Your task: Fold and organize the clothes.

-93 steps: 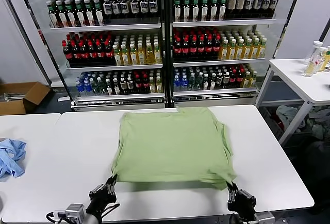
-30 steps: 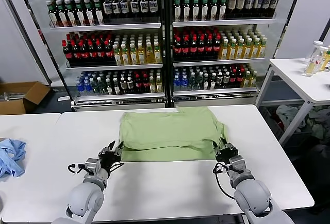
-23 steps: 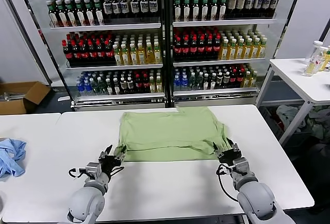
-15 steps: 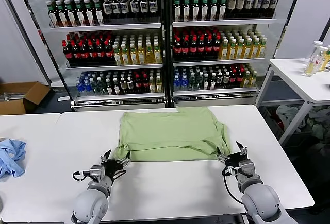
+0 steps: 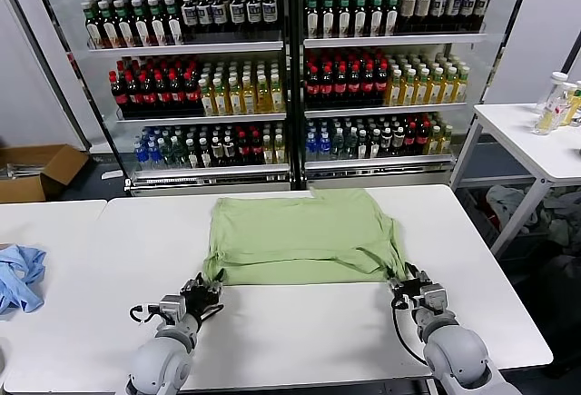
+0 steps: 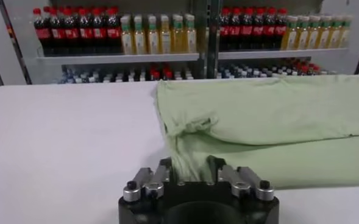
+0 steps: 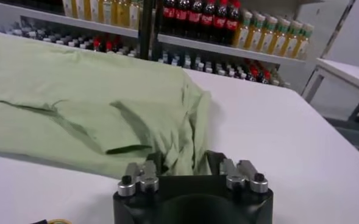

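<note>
The clothes, a light green shirt [image 5: 300,236], lie folded flat in the middle of the white table [image 5: 300,340]. My left gripper [image 5: 211,284] is at the shirt's near left corner. In the left wrist view, bunched fabric [image 6: 188,155] sits between the narrowed fingers of the left gripper [image 6: 188,165]. My right gripper [image 5: 405,284] is at the near right corner. The right wrist view shows the right gripper [image 7: 185,159] with a fold of the shirt [image 7: 106,103] between its open fingers. Collar, buttons and print are hidden.
A light blue garment [image 5: 18,277] lies on the table's far left. Behind the table stands a glass-fronted cooler [image 5: 290,77] full of bottles. A cardboard box [image 5: 36,170] sits on the floor at left. A second white table [image 5: 536,141] is at right.
Both grippers let go of the folded-over edge, drew back a little toward me with fingers spread, and are now closing on the shirt's near corners.
</note>
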